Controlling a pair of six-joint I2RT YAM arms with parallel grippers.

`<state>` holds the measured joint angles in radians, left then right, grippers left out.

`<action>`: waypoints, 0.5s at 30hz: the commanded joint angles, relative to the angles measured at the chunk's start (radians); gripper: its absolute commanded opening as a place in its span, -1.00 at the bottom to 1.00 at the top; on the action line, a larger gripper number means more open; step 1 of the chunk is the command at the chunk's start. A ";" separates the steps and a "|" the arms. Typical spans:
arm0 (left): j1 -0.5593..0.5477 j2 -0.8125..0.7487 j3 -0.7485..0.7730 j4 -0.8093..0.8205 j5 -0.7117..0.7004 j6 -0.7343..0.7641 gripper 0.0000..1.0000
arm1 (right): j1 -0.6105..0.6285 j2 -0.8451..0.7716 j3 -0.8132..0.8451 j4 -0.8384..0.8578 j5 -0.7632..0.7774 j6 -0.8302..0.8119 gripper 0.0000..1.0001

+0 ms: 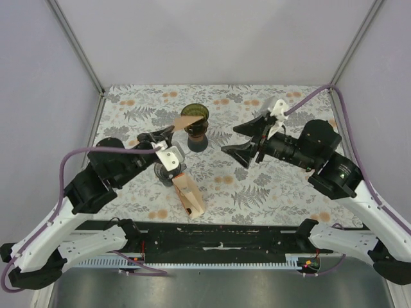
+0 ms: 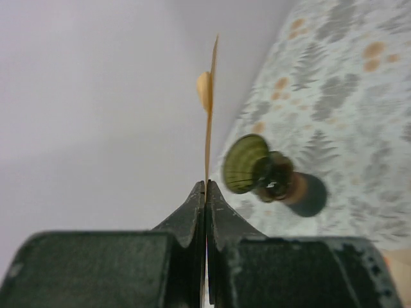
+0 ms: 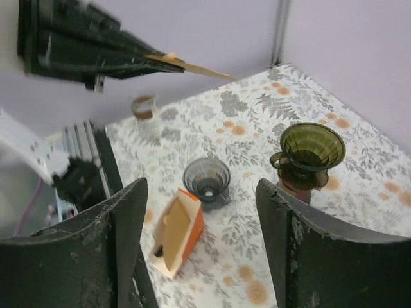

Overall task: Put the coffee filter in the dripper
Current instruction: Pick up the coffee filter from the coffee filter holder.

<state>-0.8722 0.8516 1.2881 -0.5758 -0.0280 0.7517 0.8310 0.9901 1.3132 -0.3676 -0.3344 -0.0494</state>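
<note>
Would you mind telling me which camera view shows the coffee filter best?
Top external: the coffee filter shows its flat tan face there. The left wrist sees it only edge-on; the right wrist shows a thin slanted sliver.

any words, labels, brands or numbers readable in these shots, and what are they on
No readable text in any view.
green dripper: a small white mark on its neck, too blurred to tell whether it is lettering.
orange filter box: no print visible.
coffee filter: plain brown, no print visible.
</note>
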 commanded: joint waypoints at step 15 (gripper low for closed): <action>-0.022 -0.187 -0.679 1.252 -0.026 1.294 -0.96 | 0.051 0.145 -0.138 0.624 0.219 0.789 0.39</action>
<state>-0.8879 0.6922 0.6411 0.4538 -0.1173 1.8095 0.8726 1.1164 1.1522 0.1253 -0.1802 0.6258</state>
